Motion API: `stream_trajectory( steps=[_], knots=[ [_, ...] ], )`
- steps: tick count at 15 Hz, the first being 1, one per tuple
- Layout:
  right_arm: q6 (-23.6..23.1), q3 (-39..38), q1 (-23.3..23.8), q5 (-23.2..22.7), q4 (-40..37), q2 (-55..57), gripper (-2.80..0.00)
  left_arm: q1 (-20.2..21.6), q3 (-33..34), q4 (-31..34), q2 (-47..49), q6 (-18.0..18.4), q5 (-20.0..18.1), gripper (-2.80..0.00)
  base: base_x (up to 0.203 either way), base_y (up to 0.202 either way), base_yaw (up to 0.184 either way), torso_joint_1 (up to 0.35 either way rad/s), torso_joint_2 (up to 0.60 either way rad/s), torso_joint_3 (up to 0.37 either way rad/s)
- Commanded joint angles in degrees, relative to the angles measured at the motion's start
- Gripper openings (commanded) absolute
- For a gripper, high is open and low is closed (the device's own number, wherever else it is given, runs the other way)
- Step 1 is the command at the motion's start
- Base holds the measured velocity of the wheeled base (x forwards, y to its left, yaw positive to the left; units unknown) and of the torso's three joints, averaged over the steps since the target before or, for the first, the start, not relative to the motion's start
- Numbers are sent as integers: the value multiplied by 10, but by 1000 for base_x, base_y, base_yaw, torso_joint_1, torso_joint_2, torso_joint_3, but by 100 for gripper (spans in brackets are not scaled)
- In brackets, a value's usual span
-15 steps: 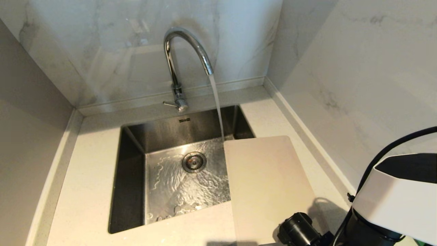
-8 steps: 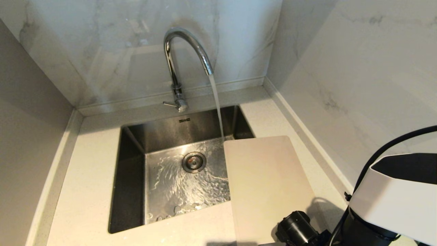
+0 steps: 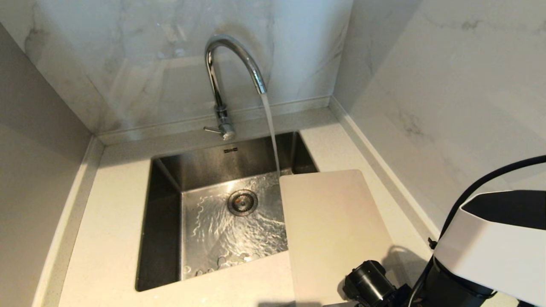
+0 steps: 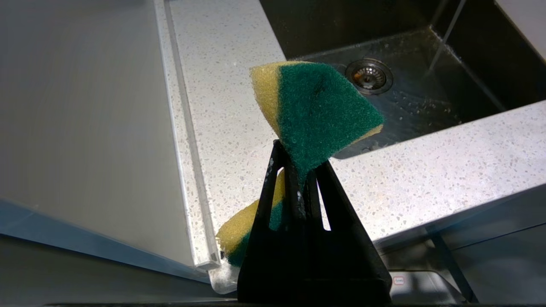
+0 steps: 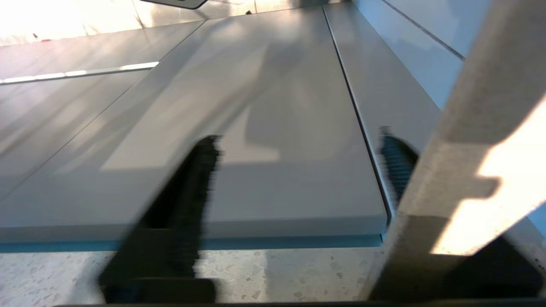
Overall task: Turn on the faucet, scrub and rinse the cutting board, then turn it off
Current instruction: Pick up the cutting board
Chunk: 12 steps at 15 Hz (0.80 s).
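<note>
Speckled pale countertop (image 3: 106, 238) surrounds steel sink (image 3: 164, 221). Cream cutting board (image 3: 332, 230) lies flat on right side of counter, its left edge overhanging sink. Chrome faucet (image 3: 219, 76) behind sink, water stream falling just beside board's far corner. Right gripper (image 5: 298, 170) fingers apart, board edge between them. Left gripper (image 4: 298, 179) clamped on green-yellow sponge (image 4: 315, 106).

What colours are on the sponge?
The sponge is dark green on its scrubbing side and yellow on the other, best seen in the left wrist view.
</note>
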<state>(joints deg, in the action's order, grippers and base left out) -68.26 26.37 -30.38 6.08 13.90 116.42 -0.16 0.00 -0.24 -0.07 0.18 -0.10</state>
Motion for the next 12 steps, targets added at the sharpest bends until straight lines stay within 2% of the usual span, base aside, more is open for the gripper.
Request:
stream_trajectory(
  steps=[1, 6, 12],
  knots=[
    [-6, 3, -1, 2, 0, 7, -280, -1, 1, 0, 0, 0, 0, -280, 0, 0, 0, 0, 0, 0],
    [-6, -3, -1, 2, 32, 19, -280, 0, 1, -1, 0, 3, 0, -280, 0, 0, 0, 0, 0, 0],
    [-9, -4, -3, 2, 32, 6, -280, -1, 1, -1, 0, 3, 0, -280, 0, 0, 0, 0, 0, 0]
  ],
)
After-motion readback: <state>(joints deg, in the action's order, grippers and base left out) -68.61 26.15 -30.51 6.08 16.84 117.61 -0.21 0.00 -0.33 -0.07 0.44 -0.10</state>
